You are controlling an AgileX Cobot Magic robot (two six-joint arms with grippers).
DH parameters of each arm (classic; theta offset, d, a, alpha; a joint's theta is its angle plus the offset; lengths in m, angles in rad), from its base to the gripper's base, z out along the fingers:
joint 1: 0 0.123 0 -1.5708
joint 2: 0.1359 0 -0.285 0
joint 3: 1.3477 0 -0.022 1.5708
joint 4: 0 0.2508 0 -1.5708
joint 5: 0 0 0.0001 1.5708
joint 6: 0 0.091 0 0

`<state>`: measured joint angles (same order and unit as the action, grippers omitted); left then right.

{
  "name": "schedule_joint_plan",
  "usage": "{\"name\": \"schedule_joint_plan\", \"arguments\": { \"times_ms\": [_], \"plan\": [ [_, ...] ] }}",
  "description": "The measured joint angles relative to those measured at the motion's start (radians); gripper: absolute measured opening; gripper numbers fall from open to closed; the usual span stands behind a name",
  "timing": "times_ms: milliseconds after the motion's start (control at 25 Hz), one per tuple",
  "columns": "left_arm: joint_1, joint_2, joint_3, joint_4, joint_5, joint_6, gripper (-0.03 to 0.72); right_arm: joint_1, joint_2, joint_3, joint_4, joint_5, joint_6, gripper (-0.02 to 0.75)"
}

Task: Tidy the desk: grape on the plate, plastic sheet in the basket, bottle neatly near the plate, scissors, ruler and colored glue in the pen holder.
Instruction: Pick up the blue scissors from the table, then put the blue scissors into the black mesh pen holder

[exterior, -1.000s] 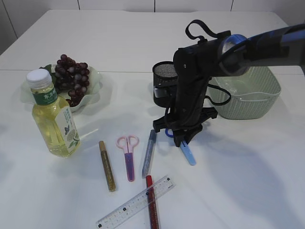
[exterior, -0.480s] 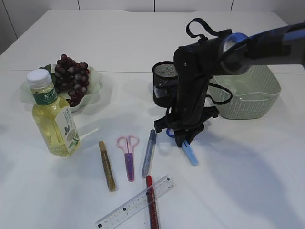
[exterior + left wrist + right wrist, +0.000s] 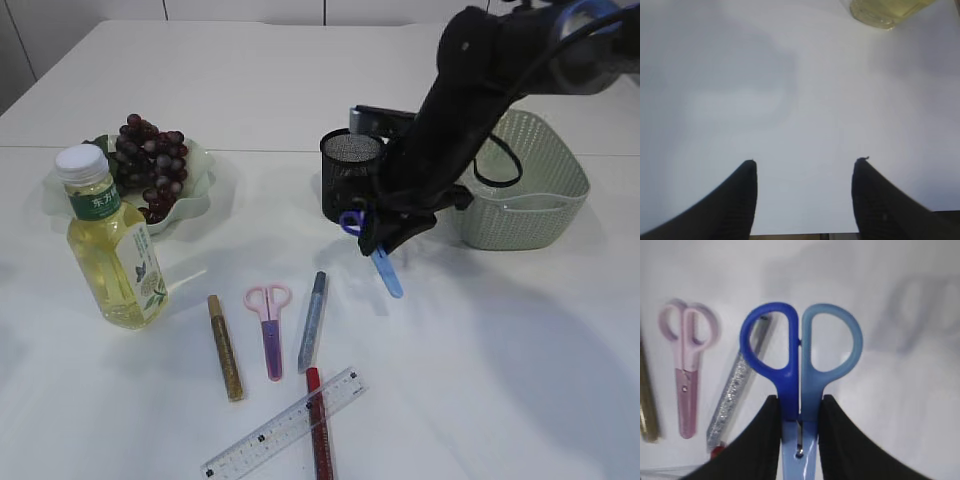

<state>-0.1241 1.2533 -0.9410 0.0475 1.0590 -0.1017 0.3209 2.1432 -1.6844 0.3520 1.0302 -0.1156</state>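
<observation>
My right gripper (image 3: 380, 240) is shut on the blue scissors (image 3: 385, 270), held in the air just in front of the black mesh pen holder (image 3: 347, 172); in the right wrist view the fingers clamp the blue scissors (image 3: 800, 360) below the handles. Pink scissors (image 3: 269, 325), gold glue (image 3: 225, 347), silver glue (image 3: 313, 320), red glue (image 3: 320, 430) and the clear ruler (image 3: 285, 425) lie on the table. Grapes (image 3: 148, 160) sit on the plate (image 3: 205, 175). The bottle (image 3: 108, 240) stands in front of it. My left gripper (image 3: 805, 165) is open over bare table.
The green basket (image 3: 535, 195) stands at the right behind my right arm, a clear sheet inside it. The bottle's base (image 3: 885, 10) shows at the top of the left wrist view. Pink scissors (image 3: 687, 365) and silver glue (image 3: 737, 390) lie below the right gripper.
My right gripper has lifted the blue scissors off the table and carried them back and up toward the pen holder. The arm has risen.
</observation>
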Motion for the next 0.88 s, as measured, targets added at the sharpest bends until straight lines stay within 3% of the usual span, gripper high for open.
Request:
{"name": "schedule_joint_plan", "arguments": {
  "times_ms": [200, 440, 880],
  "plan": [
    [0.000, 0.000, 0.000, -0.003, 0.001, 0.000, 0.435, -0.088, -0.024, -0.034, 0.210, 0.001, -0.181, 0.194],
    [0.000, 0.000, 0.000, -0.023, 0.001, 0.000, 0.435, -0.162, -0.025, -0.057, 0.545, -0.095, -0.433, 0.194],
    [0.000, 0.001, 0.000, -0.026, 0.006, 0.000, 0.435, -0.167, -0.025, -0.057, 0.843, -0.339, -1.007, 0.194]
  ]
}}
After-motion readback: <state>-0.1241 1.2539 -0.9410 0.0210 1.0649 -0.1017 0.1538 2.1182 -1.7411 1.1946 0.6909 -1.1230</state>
